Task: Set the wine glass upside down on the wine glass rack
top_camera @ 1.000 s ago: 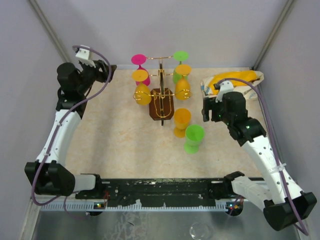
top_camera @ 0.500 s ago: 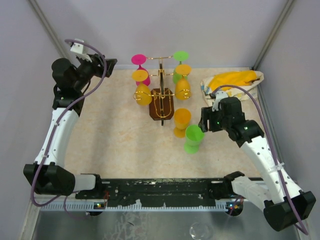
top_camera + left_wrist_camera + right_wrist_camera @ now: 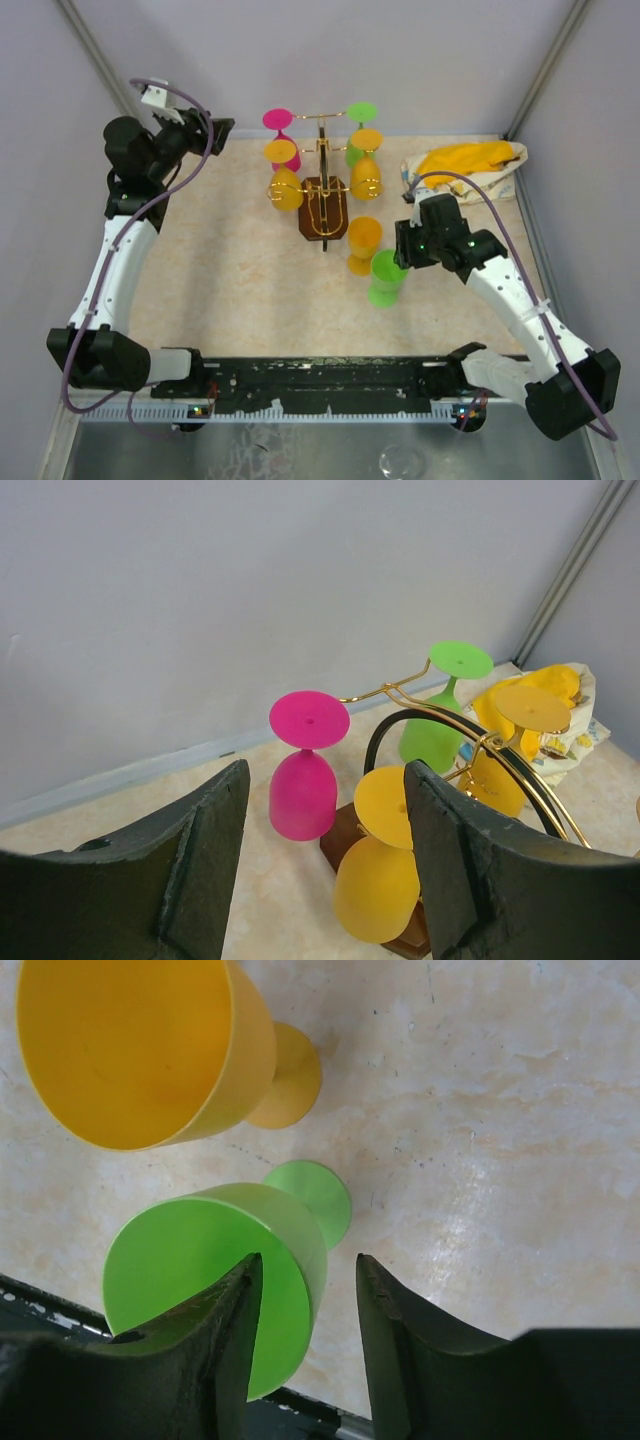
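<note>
Right gripper is part open, closing, and holds nothing; over the last second I see its arm swing away from the yellow bag at the upper right of the overhead frame and come down toward the middle, so that it now hangs just above the green wine glass. In the wrist view the two fingers frame the near side of the bowl and the foot beneath it; whether a finger touches the rim I cannot tell.

That glass stands upright on the table, low and right of centre, just beside an upright yellow glass – close enough that I judge a careless close could knock it.

Left gripper is also open and empty; it has lifted back into the upper left corner and has not moved in the last half second.

The wine glass rack sits at upper centre with four glasses already hanging bowl-down; the shift tells me the reach is nearly done and the grasp comes next – lifting, turning over and hanging are all still to do.
</note>
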Controlling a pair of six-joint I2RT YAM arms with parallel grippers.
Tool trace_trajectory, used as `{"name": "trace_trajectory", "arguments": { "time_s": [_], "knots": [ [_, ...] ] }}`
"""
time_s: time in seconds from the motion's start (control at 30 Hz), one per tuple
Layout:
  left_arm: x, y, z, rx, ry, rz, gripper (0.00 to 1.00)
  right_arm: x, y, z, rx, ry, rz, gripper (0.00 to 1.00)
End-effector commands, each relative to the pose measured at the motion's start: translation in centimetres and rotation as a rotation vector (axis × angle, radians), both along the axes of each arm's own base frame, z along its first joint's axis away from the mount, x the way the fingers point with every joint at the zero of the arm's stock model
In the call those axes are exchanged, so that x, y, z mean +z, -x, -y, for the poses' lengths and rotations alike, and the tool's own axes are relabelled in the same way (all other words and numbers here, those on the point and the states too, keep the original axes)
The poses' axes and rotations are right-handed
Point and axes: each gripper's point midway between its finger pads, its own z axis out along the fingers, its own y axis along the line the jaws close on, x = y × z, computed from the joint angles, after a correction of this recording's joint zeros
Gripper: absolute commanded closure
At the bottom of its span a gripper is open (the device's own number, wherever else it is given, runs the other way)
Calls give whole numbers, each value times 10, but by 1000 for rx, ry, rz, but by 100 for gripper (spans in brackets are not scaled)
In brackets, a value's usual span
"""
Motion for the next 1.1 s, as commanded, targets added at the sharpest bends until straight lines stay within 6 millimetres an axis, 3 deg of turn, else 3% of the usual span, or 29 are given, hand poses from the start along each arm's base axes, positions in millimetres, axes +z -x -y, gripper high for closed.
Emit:
{"name": "trace_trajectory", "arguments": {
  "time_s": [0.0,0.17,0.37,0.47,0.57,0.7,0.9,1.07],
  "knots": [
    [6,0,0,-2,2,14,31,7,-7,1,-36,-1,39,61],
    [7,-1,0,0,2,18,31,8,-10,7,-57,20,60,76],
    [11,-2,1,-9,10,24,32,8,-14,8,-65,41,57,87],
    [14,-1,3,-18,17,27,32,10,-17,11,-77,53,61,99],
    [19,-1,1,-8,30,32,34,17,-22,18,-114,81,83,100],
    [34,-6,-6,46,74,12,31,31,-31,42,-217,181,123,100],
    [49,-14,-7,67,169,-64,26,81,-56,91,-400,369,257,100],
    [43,-23,-5,71,250,-141,22,158,-87,116,-501,399,497,100]
  ]
}}
